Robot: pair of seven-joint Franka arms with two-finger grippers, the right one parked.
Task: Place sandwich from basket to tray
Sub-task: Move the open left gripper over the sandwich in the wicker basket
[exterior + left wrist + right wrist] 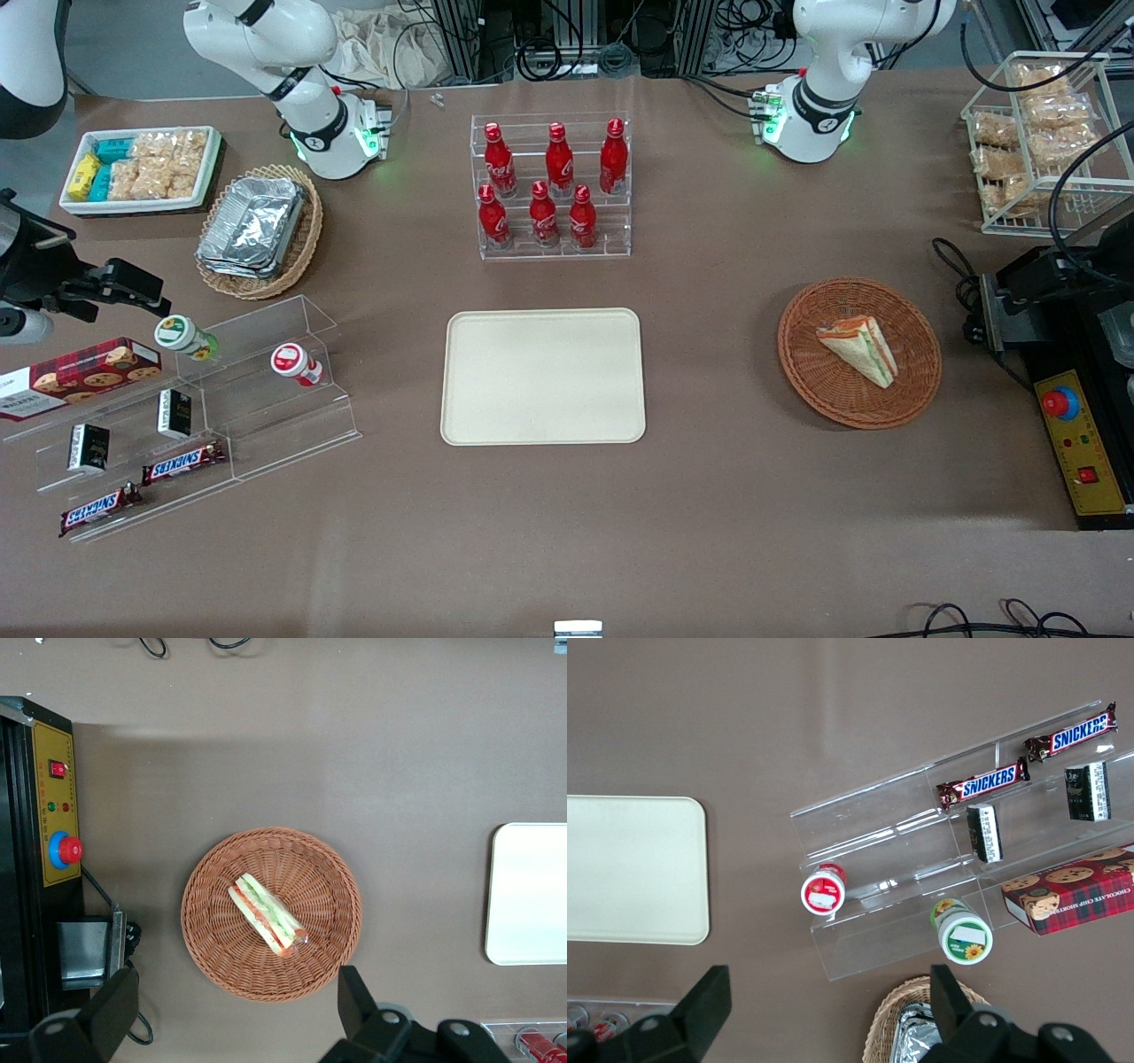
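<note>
The jaws of the left arm's gripper (226,1023) are wide open and hold nothing. In the front view, the sandwich (858,350) lies in the round brown basket (917,390) on the desk (709,532), toward the working arm's end. The cream tray (542,377) sits in the middle of the picture, well apart from the basket. Red bottles (549,182) stand in a clear rack higher up in the picture. In the left wrist view, the gripper hangs beside the basket (213,939), and the sandwich (266,914) lies in its middle. An edge of the tray (527,895) shows too. A box with a red button (55,850) is near the basket.
</note>
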